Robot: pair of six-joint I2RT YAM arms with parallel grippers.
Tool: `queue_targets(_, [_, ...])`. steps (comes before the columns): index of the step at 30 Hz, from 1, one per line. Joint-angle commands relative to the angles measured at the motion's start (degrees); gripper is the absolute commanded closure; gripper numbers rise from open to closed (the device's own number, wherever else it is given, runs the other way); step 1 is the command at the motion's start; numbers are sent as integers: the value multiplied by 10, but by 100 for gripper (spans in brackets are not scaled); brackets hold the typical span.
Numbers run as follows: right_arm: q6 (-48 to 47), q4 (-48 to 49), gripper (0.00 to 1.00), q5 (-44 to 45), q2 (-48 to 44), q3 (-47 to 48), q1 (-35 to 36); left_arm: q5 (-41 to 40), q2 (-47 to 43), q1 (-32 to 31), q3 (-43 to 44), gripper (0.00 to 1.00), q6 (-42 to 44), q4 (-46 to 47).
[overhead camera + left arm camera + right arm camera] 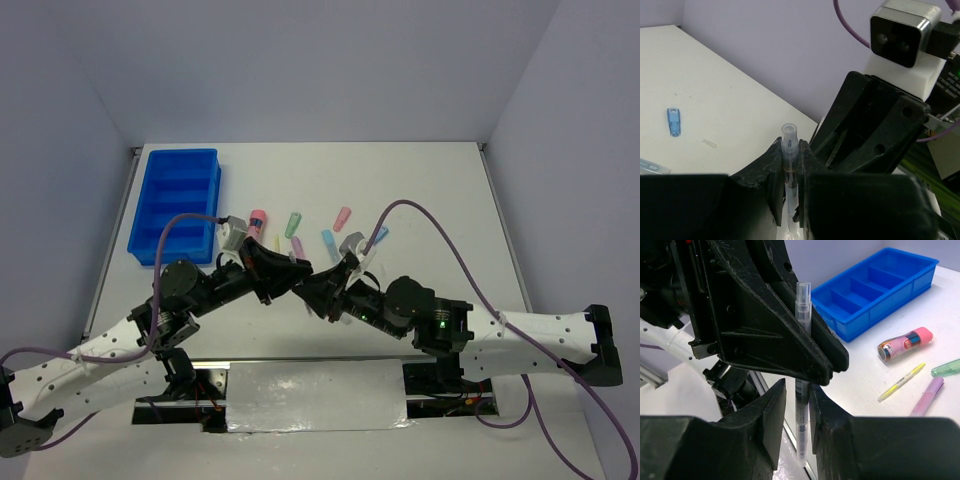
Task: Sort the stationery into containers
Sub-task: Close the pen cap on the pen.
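A clear pen with a dark core [788,134] stands upright between the jaws of my left gripper [790,148], which is shut on it. In the top view the left gripper [283,272] meets my right gripper [312,287] above the table's near middle. In the right wrist view the same pen [803,305] hangs down between the right gripper [797,390] fingers. They are open around its lower part, with a gap on the left side. The blue tray [212,185] sits at the far left and also shows in the right wrist view [880,307].
Loose on the table behind the grippers lie a pink tube [256,222], a green marker [293,224], a pink-orange marker [342,218], a light blue marker [328,240] and a purple marker [297,247]. A thin yellow pen [901,382] lies near the tube [905,342].
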Motion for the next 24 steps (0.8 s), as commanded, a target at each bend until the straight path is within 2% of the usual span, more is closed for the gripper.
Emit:
queue_targets(1, [-1, 34, 69, -54, 6, 1, 0, 54, 7, -2, 27, 99, 16, 48])
queue_targets(2, [-1, 36, 71, -54, 7, -1, 1, 57, 7, -2, 28, 99, 18, 49])
queue_targets(4, [0, 42, 86, -55, 3, -5, 0, 63, 7, -3, 32, 99, 22, 49])
queue_targets(8, [3, 43, 97, -49, 0, -10, -1, 67, 8, -3, 35, 98, 22, 54])
queue_targets(10, [5, 47, 100, -47, -2, -15, -1, 70, 9, -3, 34, 92, 21, 59])
queue_targets(11, [6, 52, 100, -45, -4, -17, -1, 73, 10, -2, 34, 87, 20, 63])
queue_targets(12, [10, 54, 100, -41, -6, -19, -1, 75, 10, -3, 34, 72, 20, 63])
queue_targets(14, [13, 62, 100, -34, -14, -26, 0, 68, 11, -3, 33, 53, 20, 60])
queue_targets(15, [13, 61, 100, -26, -17, -28, -1, 64, 11, -3, 33, 31, 20, 57])
queue_targets(18, [9, 50, 100, -18, -18, -25, -1, 39, 8, -2, 41, 9, 28, 36])
queue_targets(20, [7, 42, 100, -22, -13, -22, 0, 20, 5, -2, 58, 1, 39, 15])
queue_targets(24, [10, 40, 100, -14, -14, -24, -1, -15, 5, -3, 91, 1, 62, -33])
